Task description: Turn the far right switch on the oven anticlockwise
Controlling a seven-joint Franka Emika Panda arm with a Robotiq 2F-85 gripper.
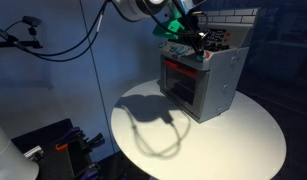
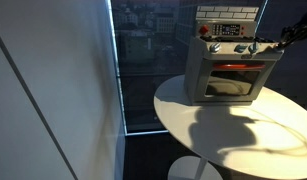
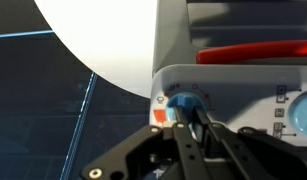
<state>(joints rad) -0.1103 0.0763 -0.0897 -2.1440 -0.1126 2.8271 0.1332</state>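
Observation:
The oven (image 1: 211, 85) is a small grey toy box with a dark door window, standing on a round white table (image 1: 228, 145). It also shows in an exterior view (image 2: 228, 80). My gripper (image 3: 189, 113) points at the end of the oven's control panel. Its two fingers are closed on the far right switch (image 3: 175, 99), a small light-blue knob at the panel's corner. In both exterior views the gripper (image 1: 196, 40) (image 2: 272, 43) covers that knob. Another blue knob (image 3: 304, 110) sits further along the panel.
The red door handle (image 3: 258, 52) shows above the panel in the wrist view. The table's edge (image 3: 103, 60) curves past the oven, with dark floor beyond. A window wall (image 2: 143, 60) stands behind the table. Cables hang from the arm, and dark equipment (image 1: 63, 140) lies near the floor.

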